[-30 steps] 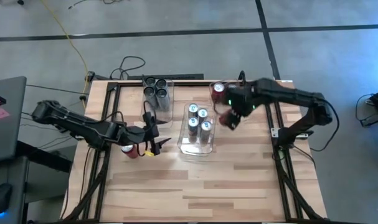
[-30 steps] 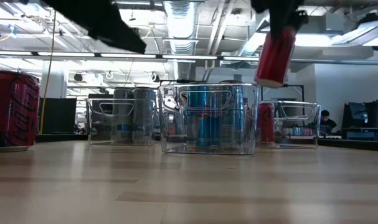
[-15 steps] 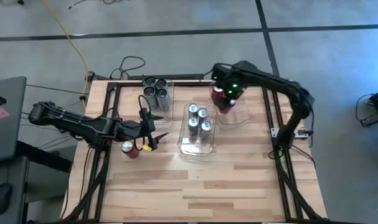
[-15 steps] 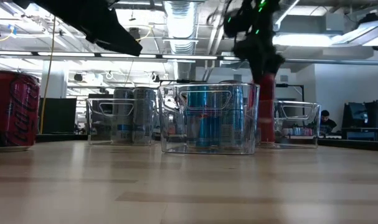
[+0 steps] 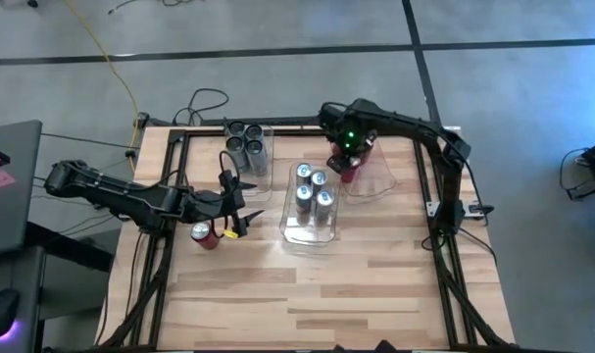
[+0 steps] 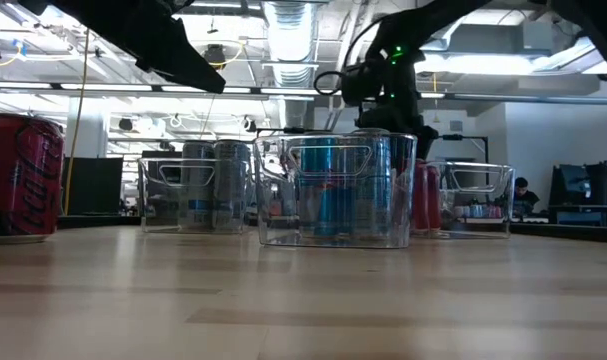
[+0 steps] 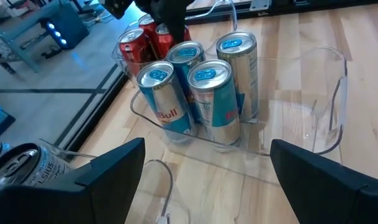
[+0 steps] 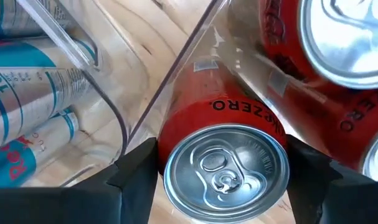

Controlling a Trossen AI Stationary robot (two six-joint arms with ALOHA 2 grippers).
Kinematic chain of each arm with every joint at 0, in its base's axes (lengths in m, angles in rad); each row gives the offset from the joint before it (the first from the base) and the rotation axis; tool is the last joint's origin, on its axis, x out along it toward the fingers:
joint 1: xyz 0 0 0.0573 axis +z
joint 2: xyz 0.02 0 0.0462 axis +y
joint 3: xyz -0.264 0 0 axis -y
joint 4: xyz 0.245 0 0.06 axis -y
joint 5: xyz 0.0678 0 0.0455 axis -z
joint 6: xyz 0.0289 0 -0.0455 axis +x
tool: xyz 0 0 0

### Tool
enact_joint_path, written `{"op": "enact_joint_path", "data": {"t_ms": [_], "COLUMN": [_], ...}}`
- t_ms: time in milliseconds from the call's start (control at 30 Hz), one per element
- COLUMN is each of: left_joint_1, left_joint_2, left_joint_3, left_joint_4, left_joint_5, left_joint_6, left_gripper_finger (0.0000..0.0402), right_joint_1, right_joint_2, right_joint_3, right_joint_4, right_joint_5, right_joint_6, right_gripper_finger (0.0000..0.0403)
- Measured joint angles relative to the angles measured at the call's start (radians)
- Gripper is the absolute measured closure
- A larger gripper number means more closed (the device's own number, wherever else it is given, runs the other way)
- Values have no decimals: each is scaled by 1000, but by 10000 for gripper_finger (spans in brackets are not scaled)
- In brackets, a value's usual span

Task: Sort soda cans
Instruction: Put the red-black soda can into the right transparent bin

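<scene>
The right claw [image 8: 223,186] grips a red Coke Zero can [image 8: 223,165] inside the red-can bin [image 5: 375,181]; released tilted, it could topple its two neighbours. The left claw [image 7: 204,168] hangs wide open above the bench [image 5: 356,275], near the one loose red can [image 5: 201,233]. Four silver-blue cans [image 5: 310,191] and four dark grey cans [image 5: 246,139] are binned.

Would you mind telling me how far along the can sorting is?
Done: four grey cans and four blue cans sit binned. In hand: the right gripper holds a red can inside the red bin. Left: one red can on the table by the open left gripper.
</scene>
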Motion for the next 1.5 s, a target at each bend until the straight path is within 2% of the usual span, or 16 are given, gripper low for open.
{"op": "enact_joint_path", "data": {"t_ms": [133, 433, 633, 833, 967, 1100, 1200, 1367, 1500], "left_joint_1": [0, 0, 0, -39, -79, -125, -149, -180, -214], "left_joint_2": [0, 0, 0, -36, -104, -174, -230, -320, -362], "left_joint_3": [0, 0, 0, 1, 1, 1, 1, 2, 15], "left_joint_4": [-6, -11, -37, -84, -181, -346, -488, -670, -831], "left_joint_5": [0, 0, -2, -85, -120, -106, -56, 95, 125], "left_joint_6": [0, -6, -36, -85, -169, -225, -312, -503, -585], "left_gripper_finger": [61, 61, 61, 61, 61, 61, 61, 61, 61], "right_joint_1": [-8, -7, -16, 5, 37, 93, 148, 255, 340], "right_joint_2": [0, 1, -37, -168, -290, -395, -459, -529, -544], "right_joint_3": [0, -2, -2, -2, -2, -2, -2, -2, -2], "right_joint_4": [12, 23, 4, -2, 13, 31, 30, 29, 27], "right_joint_5": [-2, -1, 6, 15, 22, 58, 109, 204, 244], "right_joint_6": [-3, -13, 17, 43, 46, 60, 89, 145, 190], "right_gripper_finger": [109, 29, 20, 23, 24, 24, 24, 24, 24]}}
